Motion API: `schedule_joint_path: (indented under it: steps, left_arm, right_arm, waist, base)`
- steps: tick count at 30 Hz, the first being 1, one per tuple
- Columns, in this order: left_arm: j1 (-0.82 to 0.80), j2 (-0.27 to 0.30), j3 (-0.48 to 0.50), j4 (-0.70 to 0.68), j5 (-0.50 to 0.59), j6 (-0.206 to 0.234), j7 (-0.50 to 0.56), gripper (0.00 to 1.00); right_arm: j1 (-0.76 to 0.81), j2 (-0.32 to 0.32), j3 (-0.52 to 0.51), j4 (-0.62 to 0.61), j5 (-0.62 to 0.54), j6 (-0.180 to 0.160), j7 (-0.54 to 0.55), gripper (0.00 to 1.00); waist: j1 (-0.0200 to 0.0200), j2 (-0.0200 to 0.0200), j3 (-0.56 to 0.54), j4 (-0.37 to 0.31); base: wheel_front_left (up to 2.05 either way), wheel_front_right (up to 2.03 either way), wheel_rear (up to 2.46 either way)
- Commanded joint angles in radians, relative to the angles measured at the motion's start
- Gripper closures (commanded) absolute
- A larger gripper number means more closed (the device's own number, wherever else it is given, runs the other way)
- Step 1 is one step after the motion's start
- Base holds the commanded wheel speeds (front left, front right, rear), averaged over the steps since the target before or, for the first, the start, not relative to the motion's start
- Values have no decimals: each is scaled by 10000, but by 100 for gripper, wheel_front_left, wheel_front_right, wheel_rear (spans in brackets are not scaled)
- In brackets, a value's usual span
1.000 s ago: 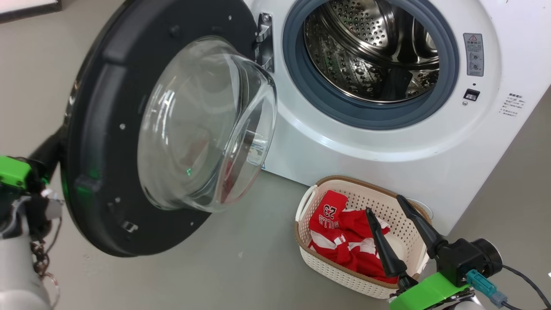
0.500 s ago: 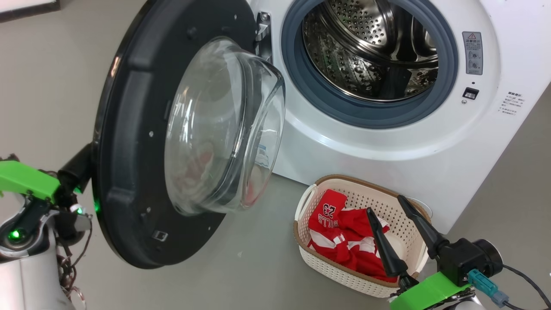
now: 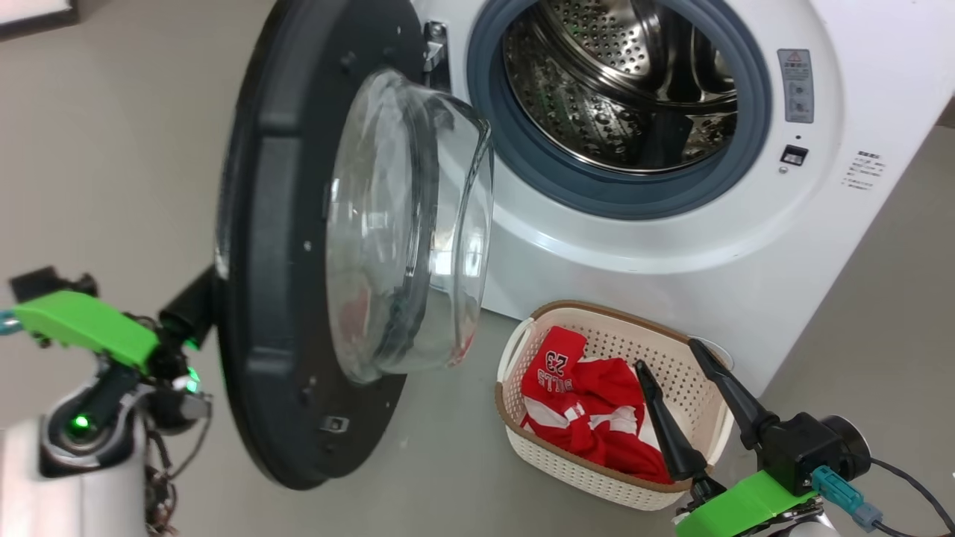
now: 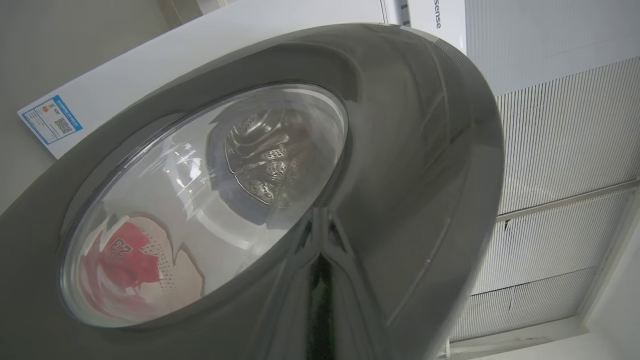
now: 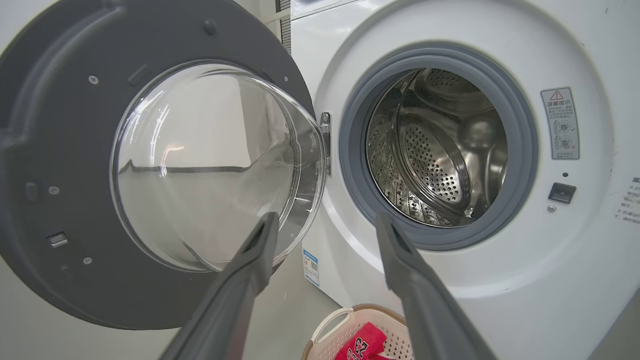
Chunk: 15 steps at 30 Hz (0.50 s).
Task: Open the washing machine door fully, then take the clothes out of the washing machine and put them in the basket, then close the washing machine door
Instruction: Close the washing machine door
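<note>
The black washing machine door (image 3: 276, 224) stands half open, its glass bowl (image 3: 410, 224) facing the steel drum (image 3: 619, 82) of the white washing machine (image 3: 671, 246). No clothes are visible in the drum. My left gripper (image 3: 195, 302) is behind the door with its dark fingers together against the glossy outer face (image 4: 410, 150). The red and white clothes (image 3: 582, 403), number 23 showing, lie in the cream basket (image 3: 597, 309) on the floor. My right gripper (image 3: 666, 354) hangs open over the basket's right end with nothing between its fingers (image 5: 250, 270).
The basket stands close to the machine's front, beneath the door's swing. Grey floor (image 3: 433, 462) lies between the door and the basket. A blue label sticker (image 5: 311, 267) sits low on the machine front. Pale panelled walls (image 4: 565, 150) rise behind the machine.
The door has swung toward the machine, with my left arm following it to the right behind it. The head camera has shifted slightly. My right gripper has stayed in place.
</note>
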Motion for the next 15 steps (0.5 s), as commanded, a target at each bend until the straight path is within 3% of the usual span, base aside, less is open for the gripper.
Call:
schedule_joint_path:
  steps: [1, 15]
  left_arm:
    - [88, 134, -157, -424, -240, 45, 0, 100]
    - [723, 131, -2178, -1386, -1642, 131, -1073, 100]
  right_arm:
    - [-174, -27, 224, -223, 123, 35, -65, 0]
    - [-212, -27, 225, -141, 169, 35, -65, 0]
  waist:
    - [0, -1, -26, -125]
    - [0, -1, -5, -713]
  base:
    - [0, 0, 0]
    - [0, 0, 0]
